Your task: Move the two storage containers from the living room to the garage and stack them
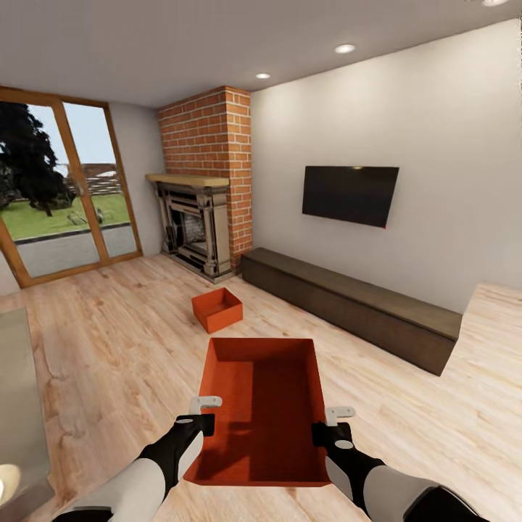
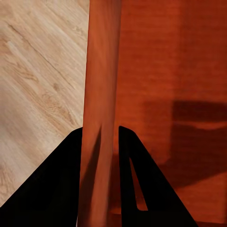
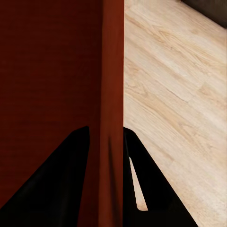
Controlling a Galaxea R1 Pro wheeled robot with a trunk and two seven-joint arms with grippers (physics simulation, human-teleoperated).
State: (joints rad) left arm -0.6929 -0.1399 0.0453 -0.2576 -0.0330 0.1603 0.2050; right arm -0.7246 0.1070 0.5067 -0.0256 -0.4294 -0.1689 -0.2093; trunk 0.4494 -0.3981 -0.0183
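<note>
One storage container point(image 1: 264, 413) is held over the living room's wood floor point(image 1: 109, 341), each side wall clamped by the left end effector point(image 1: 205, 412) and right end effector point(image 1: 330, 425), while the second container point(image 1: 217, 309) is left by the fireplace point(image 1: 194, 228), nothing delivered yet to the garage.

- We hold the near storage container point(image 1: 264, 406) between our two arms, above the wood floor point(image 1: 109, 341).
- Our left gripper point(image 1: 201, 417) sits on its left wall, one finger point(image 2: 56, 189) outside and one inside.
- Our right gripper point(image 1: 330, 428) straddles its right wall likewise.
- The second storage container point(image 1: 217, 309) lies on the floor ahead, well apart from the first.
- Behind it stands the fireplace point(image 1: 192, 228), in the corner.
- Right of the fireplace, the low cabinet point(image 1: 348, 304) runs along the wall, under the TV point(image 1: 349, 194).
- Left of the fireplace are the glass doors point(image 1: 61, 188).
</note>
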